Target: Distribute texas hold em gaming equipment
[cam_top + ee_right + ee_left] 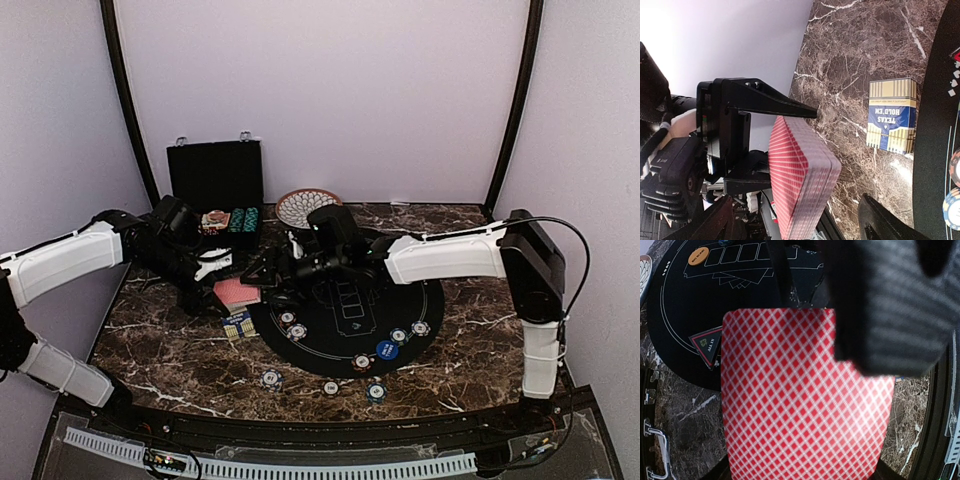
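Note:
A deck of red-backed playing cards (237, 292) hangs above the table's left side with my left gripper (222, 283) shut on it. In the left wrist view the deck (800, 400) fills the middle of the frame. My right gripper (264, 270) is open at the deck. In the right wrist view its fingertips (880, 220) straddle the deck (800, 180) without touching it. Several striped poker chips (362, 362) and a blue button disc (387, 349) lie on the black round mat (330, 345). An orange disc (698, 257) and a red triangle marker (707, 345) also sit on the mat.
A blue and yellow card box (238, 325) (892, 115) lies on the marble beside the mat. The black hinged case (215, 180) stands open at the back left with chips inside. A patterned round dish (305, 207) is behind the mat. Three chips (331, 387) lie near the front edge.

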